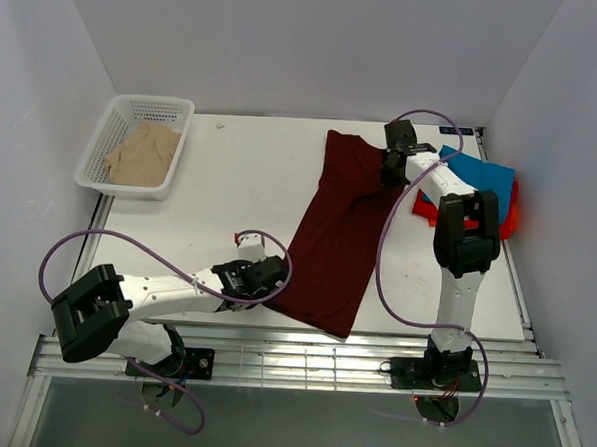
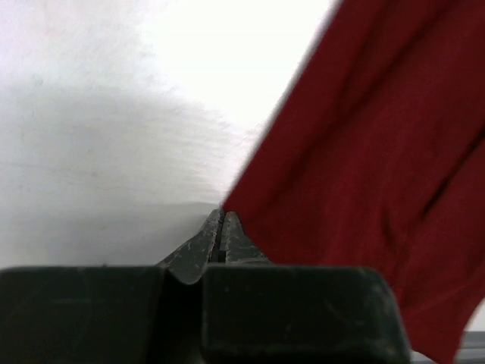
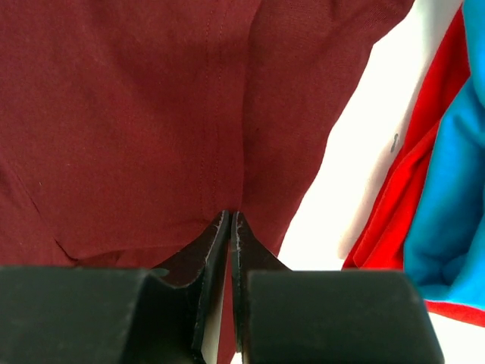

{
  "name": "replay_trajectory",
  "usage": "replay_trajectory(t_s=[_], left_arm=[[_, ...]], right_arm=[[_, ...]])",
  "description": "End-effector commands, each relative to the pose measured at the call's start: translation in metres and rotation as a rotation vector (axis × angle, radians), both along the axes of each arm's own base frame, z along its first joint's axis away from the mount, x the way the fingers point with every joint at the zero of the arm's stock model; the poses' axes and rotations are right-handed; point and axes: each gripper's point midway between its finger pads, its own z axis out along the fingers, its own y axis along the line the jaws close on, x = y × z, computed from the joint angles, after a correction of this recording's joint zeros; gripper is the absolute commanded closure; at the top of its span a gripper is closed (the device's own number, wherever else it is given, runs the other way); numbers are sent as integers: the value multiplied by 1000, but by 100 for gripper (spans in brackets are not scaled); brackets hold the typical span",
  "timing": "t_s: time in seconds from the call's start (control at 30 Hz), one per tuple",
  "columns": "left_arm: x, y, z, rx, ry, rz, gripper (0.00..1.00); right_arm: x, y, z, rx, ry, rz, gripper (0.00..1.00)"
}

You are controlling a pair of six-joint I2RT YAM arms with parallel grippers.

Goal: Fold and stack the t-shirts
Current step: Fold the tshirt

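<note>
The dark maroon t-shirt (image 1: 333, 225) lies as a long folded strip on the white table, running from the far middle to the near edge. My left gripper (image 1: 273, 275) is at its near left edge, jaws closed with the cloth's edge (image 2: 364, 152) meeting the tips (image 2: 222, 212). My right gripper (image 1: 391, 173) is at the shirt's far right edge, jaws closed with maroon cloth (image 3: 136, 114) gathered at the tips (image 3: 229, 214). The teal-blue shirt (image 1: 481, 173) lies on the red-orange shirt (image 1: 512, 210) at the far right. The beige shirt (image 1: 142, 153) lies in the basket.
The white mesh basket (image 1: 153, 101) stands at the far left corner. White walls close in the table on three sides. The teal-blue shirt (image 3: 455, 189) and red-orange shirt (image 3: 394, 212) lie just right of my right gripper. A metal rail runs along the near edge (image 1: 301, 359).
</note>
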Motion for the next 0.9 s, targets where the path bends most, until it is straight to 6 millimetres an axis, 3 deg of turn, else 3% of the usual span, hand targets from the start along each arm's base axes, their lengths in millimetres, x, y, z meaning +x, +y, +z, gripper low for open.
replay_trajectory(t_s=[0.0,0.03,0.07,0.17,0.2,0.23,0.3,0.43,0.57,0.6,0.67,0.7,0.8,0.87], left_arm=[[32,-31,54,-55,-156,-49,100],[40,-36,63,-55,-189,-55,100],[51,-51,85,-78,-245,-87,100],[71,-74,108,-62,-328,-142,100],[80,-87,127,-87,-366,-151,100],[86,-95,123,-65,-372,-165,100],[100,-114,139,-70,-438,-204,100],[122,-132,123,-26,-486,-235,100],[143,-145,100,9,-501,-239,100],[147,-146,86,31,-487,-244,100],[156,-150,81,34,-502,-243,100],[157,-151,70,47,-486,-250,100],[166,-154,60,52,-475,-236,100],[169,-154,48,59,-458,-231,100]], right_arm=[[2,-11,9,-26,-8,-43,90],[1,-12,9,-29,-5,-51,90],[0,-14,9,-38,-2,-58,90],[-5,-18,7,-50,19,-70,87],[-6,-18,6,-49,23,-67,82],[-7,-18,4,-52,32,-67,73],[-7,-18,3,-50,33,-64,66],[1,-8,11,-12,4,-20,55],[23,11,30,57,-90,56,49],[31,15,34,67,-107,73,48],[41,19,36,77,-122,85,48],[51,21,38,78,-137,83,48],[66,18,30,53,-149,58,49],[78,15,37,49,-179,42,49]])
